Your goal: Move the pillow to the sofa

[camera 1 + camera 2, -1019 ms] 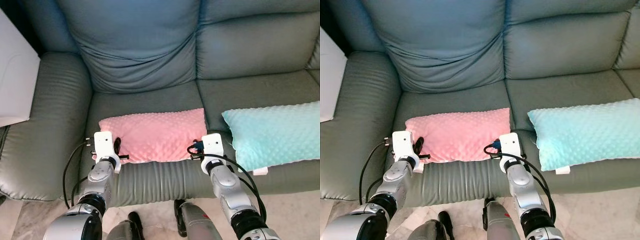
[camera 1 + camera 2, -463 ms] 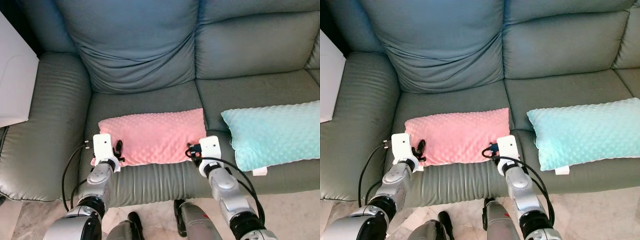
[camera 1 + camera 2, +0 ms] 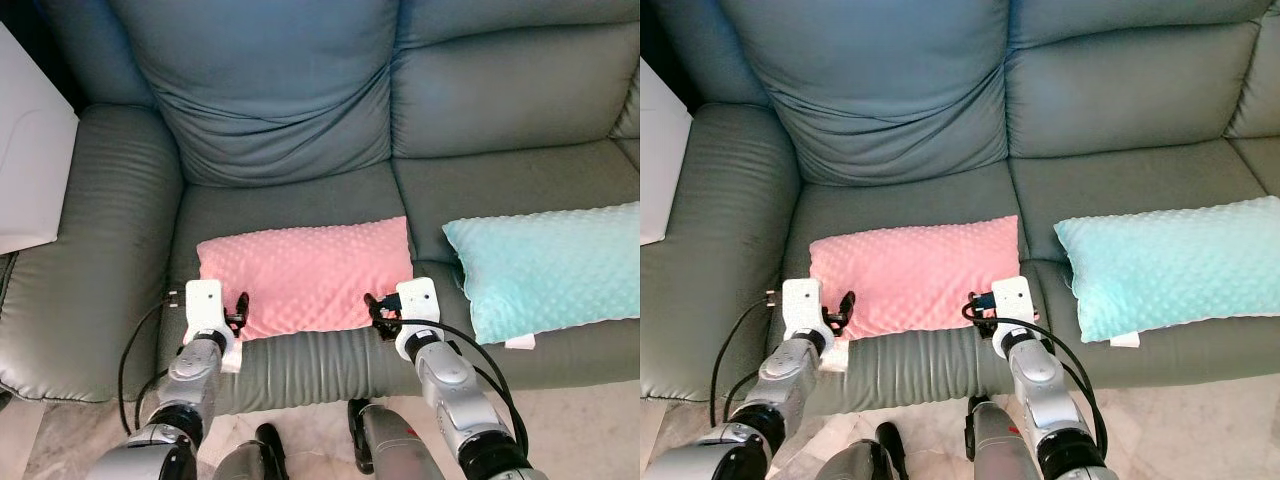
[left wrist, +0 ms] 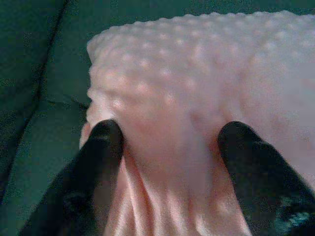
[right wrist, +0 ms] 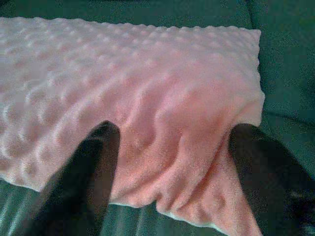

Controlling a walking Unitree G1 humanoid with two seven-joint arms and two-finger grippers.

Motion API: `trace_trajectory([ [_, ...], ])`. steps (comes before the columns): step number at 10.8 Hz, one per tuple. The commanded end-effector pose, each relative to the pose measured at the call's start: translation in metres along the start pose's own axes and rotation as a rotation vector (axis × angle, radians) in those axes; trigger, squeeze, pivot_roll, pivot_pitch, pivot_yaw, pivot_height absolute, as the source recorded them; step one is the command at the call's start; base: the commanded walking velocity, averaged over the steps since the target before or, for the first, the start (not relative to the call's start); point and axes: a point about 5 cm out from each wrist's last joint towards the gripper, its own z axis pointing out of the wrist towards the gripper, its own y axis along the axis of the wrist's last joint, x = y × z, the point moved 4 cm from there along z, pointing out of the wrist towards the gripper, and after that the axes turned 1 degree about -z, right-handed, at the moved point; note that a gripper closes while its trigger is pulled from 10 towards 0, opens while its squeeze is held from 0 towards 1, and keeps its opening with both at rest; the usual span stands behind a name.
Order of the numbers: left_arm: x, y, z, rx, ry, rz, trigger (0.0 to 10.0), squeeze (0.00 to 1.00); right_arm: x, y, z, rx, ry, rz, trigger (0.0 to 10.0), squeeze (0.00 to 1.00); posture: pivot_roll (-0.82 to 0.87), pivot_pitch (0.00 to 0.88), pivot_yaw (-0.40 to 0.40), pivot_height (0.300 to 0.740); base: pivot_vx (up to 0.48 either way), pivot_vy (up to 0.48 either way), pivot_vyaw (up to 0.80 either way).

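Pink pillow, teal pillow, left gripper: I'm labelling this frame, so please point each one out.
Pink pillow (image 3: 305, 270): left eye view, middle of its dotted top.
Teal pillow (image 3: 548, 268): left eye view, middle of its top.
Left gripper (image 4: 167, 140): left wrist view, midway between the fingertips, against the pink pillow's edge.

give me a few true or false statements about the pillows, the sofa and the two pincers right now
1. The pink pillow lies on the sofa seat. True.
2. The teal pillow lies on top of the pink one. False: it lies beside it, on the next seat cushion, with a gap between them.
3. The left pincer is at the pink pillow's front left corner. True.
4. The right pincer grips the teal pillow. False: it is at the pink pillow's front right corner, its fingers spread wide.
5. The pink pillow stands upright against the backrest. False: it lies flat near the seat's front edge.
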Motion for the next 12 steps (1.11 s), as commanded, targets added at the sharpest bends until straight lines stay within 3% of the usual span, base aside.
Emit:
trace_trajectory([
  [1, 0.009, -0.018, -0.008, 0.043, 0.011, 0.022, 10.0, 1.0, 0.006, -0.012, -0.005, 0.038, 0.008, 0.0, 10.0, 1.0, -0.3, 0.33, 0.094, 0.74, 0.0, 0.0, 0.0],
  [5, 0.015, -0.01, -0.009, -0.006, -0.001, 0.044, 10.0, 1.0, 0.014, -0.004, 0.001, 0.028, 0.006, 0.041, 10.0, 1.0, -0.28, 0.239, 0.117, 0.74, 0.0, 0.0, 0.0],
  [8, 0.036, 0.007, -0.011, -0.101, 0.02, 0.046, 10.0, 1.0, 0.011, 0.006, 0.001, -0.001, 0.01, 0.065, 10.0, 1.0, -0.26, 0.158, 0.131, 0.74, 0.0, 0.0, 0.0],
  [11, 0.061, 0.023, -0.024, -0.222, 0.072, 0.036, 10.0, 1.0, 0.003, 0.021, -0.002, -0.061, 0.017, 0.076, 10.0, 1.0, -0.25, 0.072, 0.135, 0.74, 0.0, 0.0, 0.0],
  [12, 0.068, 0.017, -0.028, -0.198, 0.095, 0.024, 10.0, 1.0, 0.002, 0.022, -0.002, -0.075, 0.017, 0.064, 10.0, 1.0, -0.24, 0.047, 0.131, 0.74, 0.0, 0.0, 0.0],
])
